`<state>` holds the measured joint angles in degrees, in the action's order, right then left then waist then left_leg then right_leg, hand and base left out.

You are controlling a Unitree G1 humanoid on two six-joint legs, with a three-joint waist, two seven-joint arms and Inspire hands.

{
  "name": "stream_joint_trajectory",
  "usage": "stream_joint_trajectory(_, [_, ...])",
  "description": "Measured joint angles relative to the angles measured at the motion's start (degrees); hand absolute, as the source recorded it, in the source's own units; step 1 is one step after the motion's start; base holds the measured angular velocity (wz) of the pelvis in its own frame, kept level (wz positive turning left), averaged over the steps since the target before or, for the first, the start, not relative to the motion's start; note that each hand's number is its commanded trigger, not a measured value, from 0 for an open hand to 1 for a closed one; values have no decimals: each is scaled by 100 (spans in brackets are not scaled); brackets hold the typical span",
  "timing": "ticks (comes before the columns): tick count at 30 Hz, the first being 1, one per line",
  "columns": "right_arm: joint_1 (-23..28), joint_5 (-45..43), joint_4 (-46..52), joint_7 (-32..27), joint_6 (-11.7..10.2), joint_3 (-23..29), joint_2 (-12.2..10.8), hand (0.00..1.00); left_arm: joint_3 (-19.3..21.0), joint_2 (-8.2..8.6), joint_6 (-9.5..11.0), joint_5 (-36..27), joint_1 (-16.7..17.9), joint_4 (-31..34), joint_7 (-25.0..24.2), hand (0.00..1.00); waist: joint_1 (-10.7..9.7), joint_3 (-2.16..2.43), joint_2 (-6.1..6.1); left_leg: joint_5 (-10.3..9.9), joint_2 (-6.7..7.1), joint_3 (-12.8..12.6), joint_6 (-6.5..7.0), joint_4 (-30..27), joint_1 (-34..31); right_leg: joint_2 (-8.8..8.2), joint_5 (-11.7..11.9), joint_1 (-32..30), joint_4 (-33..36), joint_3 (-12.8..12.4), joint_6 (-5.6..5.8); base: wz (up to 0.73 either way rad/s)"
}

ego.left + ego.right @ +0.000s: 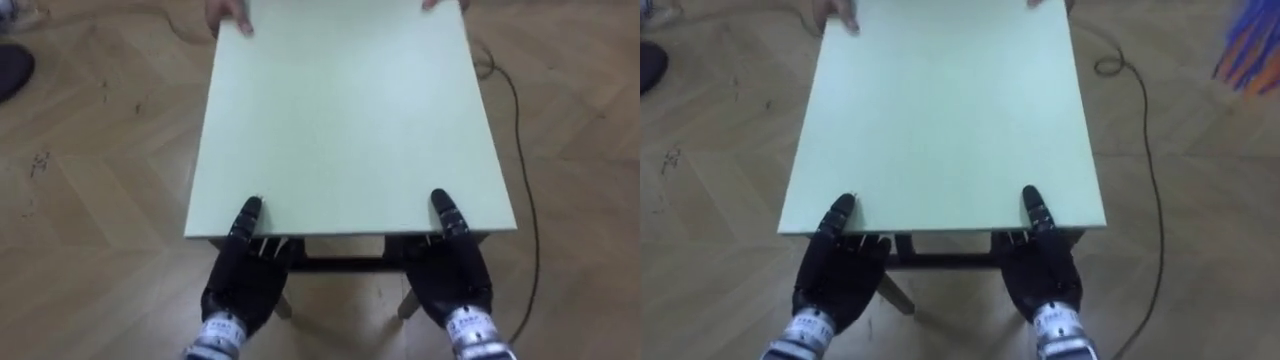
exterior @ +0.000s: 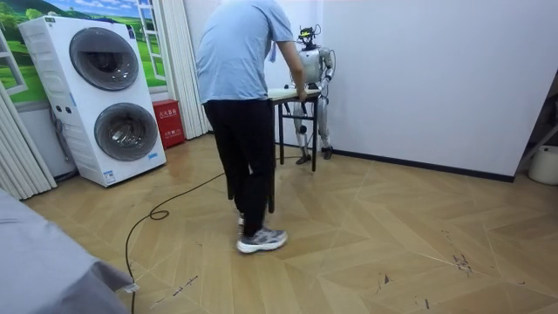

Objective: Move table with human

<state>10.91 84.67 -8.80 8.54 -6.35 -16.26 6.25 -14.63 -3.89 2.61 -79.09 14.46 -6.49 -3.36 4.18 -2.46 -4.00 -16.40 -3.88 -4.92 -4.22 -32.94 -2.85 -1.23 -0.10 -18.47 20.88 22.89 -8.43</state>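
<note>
In the left eye view, the table [image 1: 340,120] took the middle of the frame. Its top was a plain, pale green rectangle with a thin edge, and a dark frame showed under the near side. I could read no writing on the top. My left hand [image 1: 240,285] was at the lower left and my right hand [image 1: 455,275] at the lower right. Each thumb lay flat on the top and the fingers went under the near edge, so both hands gripped the table there. At the top of the frame, the person's hands [image 1: 232,15] held the far edge. The wooden floor [image 1: 90,200] lay around the table, with a dark object [image 1: 12,68] at the upper left.

In the room view, I stood in the upper middle, close to the white wall [image 2: 418,78], with the table between me and the person [image 2: 240,87]. The person bent forward over the table's other end. Two stacked washing machines [image 2: 105,96] stood at the upper left, and beside them a red box [image 2: 167,122]. Its print was too small to read.

In the right eye view, the same grip showed at the bottom. A blurred blue and orange thing [image 1: 1250,50] was at the upper right; I could not tell what it was.
</note>
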Motion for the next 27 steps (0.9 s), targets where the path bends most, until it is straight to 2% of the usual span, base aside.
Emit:
stream_joint_trajectory(2, [-62, -13, -109, 0, 66, 7, -29, 100, 28, 0, 14, -9, -25, -89, -9, 100, -105, -5, 45, 117, 109, -98, 114, 44, -60, -157, 207, -61, 1, -96, 49, 2])
stream_joint_trajectory(4, [-30, -1, -177, 0, 157, 79, -115, 100, 39, -6, 14, 4, -30, -99, 18, 100, -204, -4, 151, 229, 154, -194, 149, 75, -71, -288, 368, -65, -7, -399, 130, 33])
stream_joint_trajectory(6, [147, -20, -198, 0, 270, 226, -238, 100, -12, -9, 10, 103, -37, -158, 64, 100, -360, 32, 252, 309, 133, -280, 234, 72, -112, -405, 647, -58, -16, -986, 320, 59])
stream_joint_trajectory(7, [195, -9, -198, 3, 278, 256, -260, 100, -37, -10, 10, 112, -40, -164, 85, 100, -411, 42, 273, 318, 129, -292, 248, 68, -137, -447, 728, -61, -18, -1131, 391, 74])
stream_joint_trajectory(8, [294, -2, -196, 36, 303, 345, -299, 100, -105, -10, 10, 172, -53, -164, 157, 100, -505, 56, 295, 321, 124, -297, 254, 47, -190, -524, 927, -63, -30, -1368, 558, 76])
stream_joint_trajectory(9, [379, 7, -161, 44, 364, 459, -324, 100, -159, -6, -8, 233, -88, -164, 191, 100, -553, 64, 282, 402, 104, -303, 322, 6, -262, -586, 1132, -92, -23, -1458, 663, 69])
stream_joint_trajectory(10, [407, 27, -145, 46, 389, 503, -337, 100, -188, -5, -10, 244, -112, -163, 200, 100, -555, 69, 271, 526, 93, -309, 346, -23, -294, -595, 1214, -102, -21, -1480, 682, 40])
stream_joint_trajectory(11, [414, 33, -143, 39, 450, 559, -394, 100, -185, -4, 1, 269, -121, -142, 206, 100, -544, 83, 272, 559, 134, -286, 294, -344, -424, -616, 1336, -135, -28, -1523, 767, 14])
stream_joint_trajectory(12, [406, 32, -72, -4, 511, 636, -435, 100, -187, -10, -3, 267, -190, -122, 222, 100, -468, 80, 295, 723, 217, -232, 100, -1162, -895, -706, 1382, -115, -192, -1690, 782, -7])
stream_joint_trajectory(13, [403, 45, -49, -28, 509, 662, -430, 100, -210, 2, -9, 253, -246, -122, 272, 100, -339, 74, 338, 573, 226, -215, 189, -1404, -1163, -772, 1378, -110, -292, -1854, 791, -17])
stream_joint_trajectory(14, [370, 131, 10, -49, 509, 720, -419, 100, -258, 2, -7, 268, -391, -120, 321, 100, -281, 109, 239, 55, -79, -151, 268, -779, -1408, -750, 1352, -218, -313, -1896, 873, 0])
stream_joint_trajectory(15, [329, 198, 81, -126, 535, 778, -371, 100, -337, 30, 20, 346, -528, -125, 340, 100, -287, 101, 105, -230, -275, -138, 600, -333, -1493, -764, 937, -289, -84, -1809, 1311, 21])
stream_joint_trajectory(16, [327, 180, 54, -175, 567, 833, -456, 100, -346, -13, 26, 348, -577, -150, 396, 100, -310, 91, 165, -231, -225, -282, 619, -462, -1564, -906, 583, -297, 185, -1808, 1481, 57])
stream_joint_trajectory(17, [389, 94, 77, -215, 591, 889, -512, 100, -348, -26, 36, 348, -584, -156, 493, 100, -391, 120, 190, -189, -208, -616, 822, -383, -1498, -1099, -81, -151, 788, -1675, 1454, 53])
stream_joint_trajectory(18, [473, 80, 159, -214, 587, 845, -501, 100, -373, -47, 45, 349, -567, -151, 493, 100, -376, 108, 131, -75, -149, -804, 904, -44, -1293, -1167, -536, 39, 1162, -1582, 1439, 38])
stream_joint_trajectory(19, [505, 81, 171, -214, 581, 835, -494, 100, -383, -51, 50, 349, -532, -135, 492, 100, -334, 118, 124, 38, -102, -875, 918, 200, -1156, -1166, -706, 181, 1215, -1598, 1435, -14])
stream_joint_trajectory(20, [532, 87, 167, -214, 577, 794, -486, 100, -388, -60, 92, 350, -418, -71, 482, 100, -230, 143, 119, 225, 16, -951, 891, 688, -901, -1154, -879, 502, 1107, -1599, 1437, -31])
stream_joint_trajectory(21, [534, 115, 154, -214, 565, 696, -471, 100, -364, -72, 133, 352, -305, -13, 428, 100, -207, 149, 112, 411, 99, -965, 867, 1083, -714, -1058, -918, 918, 710, -1610, 1442, -28])
stream_joint_trajectory(22, [533, 135, 152, -214, 546, 636, -456, 100, -351, -84, 157, 353, -259, 6, 396, 100, -204, 156, 128, 499, 136, -969, 854, 1238, -651, -987, -904, 1101, 470, -1633, 1438, -10])
stream_joint_trajectory(23, [523, 170, 154, -205, 501, 544, -405, 100, -313, -136, 168, 350, -162, 67, 348, 100, -188, 194, 185, 616, 200, -1003, 843, 1431, -613, -885, -906, 1374, 0, -1622, 1451, -15])
stream_joint_trajectory(24, [490, 180, 150, -205, 454, 435, -362, 100, -252, -136, 151, 349, -83, 99, 293, 100, -140, 195, 186, 687, 199, -1015, 832, 1520, -588, -831, -893, 1504, -346, -1620, 1459, -17])
stream_joint_trajectory(27, [486, 190, 150, -205, 350, 297, -286, 100, -220, -140, 142, 334, 53, 176, 265, 100, -72, 193, 238, 768, 174, -991, 709, 1605, -491, -731, -886, 1658, -624, -1463, 1452, -10])
